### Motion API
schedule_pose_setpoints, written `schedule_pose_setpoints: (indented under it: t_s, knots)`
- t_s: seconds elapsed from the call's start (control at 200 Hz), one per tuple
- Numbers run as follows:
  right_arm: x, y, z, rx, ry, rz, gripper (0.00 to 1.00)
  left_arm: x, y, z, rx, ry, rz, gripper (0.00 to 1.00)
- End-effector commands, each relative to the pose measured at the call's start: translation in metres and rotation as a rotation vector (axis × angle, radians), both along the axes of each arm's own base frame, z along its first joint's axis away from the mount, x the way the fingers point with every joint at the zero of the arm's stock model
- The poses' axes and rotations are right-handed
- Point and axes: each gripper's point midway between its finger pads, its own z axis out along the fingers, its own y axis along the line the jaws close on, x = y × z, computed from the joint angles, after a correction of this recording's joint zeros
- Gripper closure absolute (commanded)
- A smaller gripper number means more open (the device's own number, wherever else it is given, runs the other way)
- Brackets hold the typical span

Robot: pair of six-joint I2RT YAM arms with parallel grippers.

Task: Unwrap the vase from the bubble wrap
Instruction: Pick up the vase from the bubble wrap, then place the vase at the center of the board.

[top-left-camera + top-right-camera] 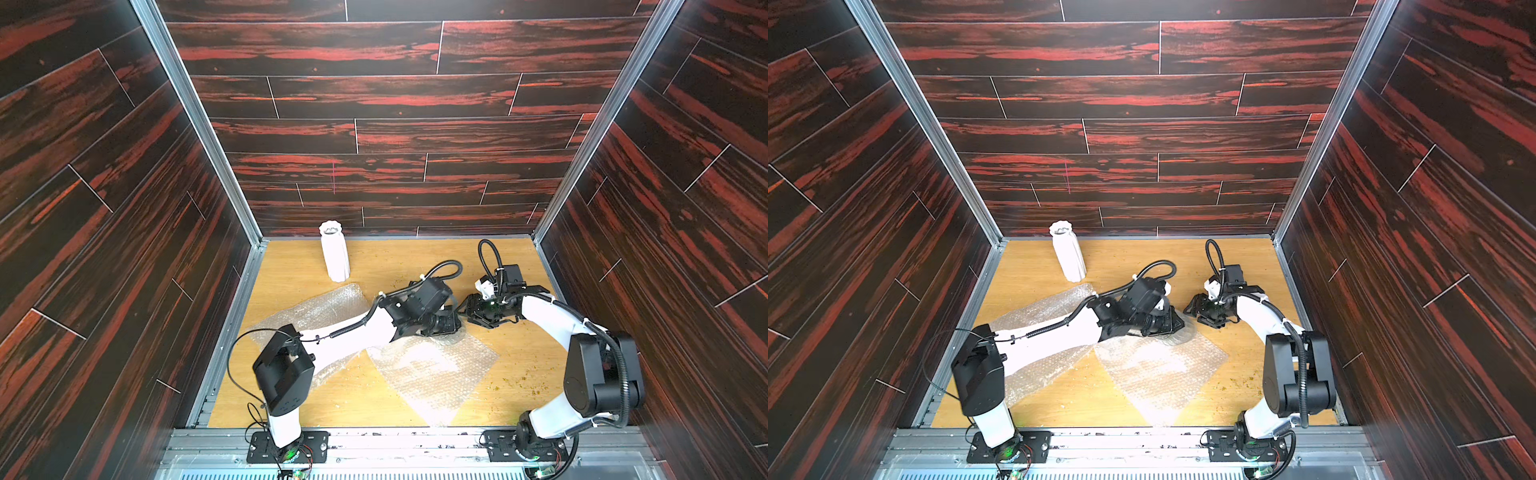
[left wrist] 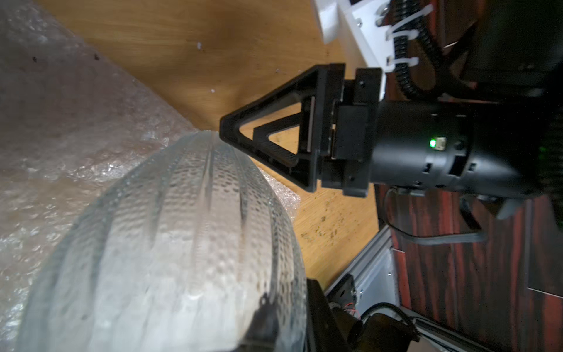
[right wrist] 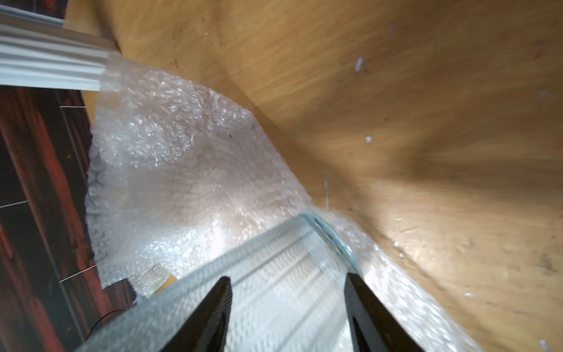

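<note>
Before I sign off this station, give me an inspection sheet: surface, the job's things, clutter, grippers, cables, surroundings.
Surface: light wooden table, flat.
Job's things: clear vase held up at a tilt over one bubble wrap sheet, seemingly bare; second sheet flat, partly under the left arm; white vase upright at the back.
Clutter: small crumbs toward the right edge.
Grippers: left gripper holding the clear vase; right gripper jaws apart at the vase's end.
Cables: black conduit loops above both wrists; thin wire loops by the left base.
Surroundings: dark red wood-grain walls, aluminium posts.
</note>
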Motion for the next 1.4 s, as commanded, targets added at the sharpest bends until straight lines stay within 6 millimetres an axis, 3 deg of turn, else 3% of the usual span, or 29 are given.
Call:
schedule_pose_setpoints:
  t_s: [0.0,0.205,0.301,0.446,0.736,0.967,1.117,1.393]
  knots:
    - [-0.011,0.006,0.014,0.039,0.034,0.014,0.37,0.020,0.060,-0.022,0.339,-0.014,0.023,1.00]
    - [0.019,-0.032,0.047,0.023,-0.062,-0.088,0.34,0.060,0.079,0.000,0.494,-0.067,0.005,1.00]
    - [0.019,-0.048,0.064,-0.017,-0.098,-0.112,0.34,0.082,0.081,0.008,0.538,-0.107,-0.004,1.00]
    - [0.000,-0.055,0.074,-0.065,-0.108,-0.109,0.34,0.119,0.078,0.024,0.536,-0.179,0.020,1.00]
    - [-0.045,-0.059,0.062,-0.095,-0.052,-0.094,0.34,0.179,0.089,0.046,0.419,-0.260,0.104,1.00]
    - [-0.062,-0.065,0.058,-0.137,-0.035,-0.109,0.34,0.218,0.101,0.043,0.281,-0.232,0.147,1.00]
    - [-0.064,-0.066,0.065,-0.138,-0.046,-0.121,0.34,0.241,0.124,0.036,0.255,-0.204,0.203,1.00]
    - [-0.065,-0.066,0.063,-0.132,-0.040,-0.134,0.34,0.249,0.146,0.020,0.251,-0.138,0.206,1.00]
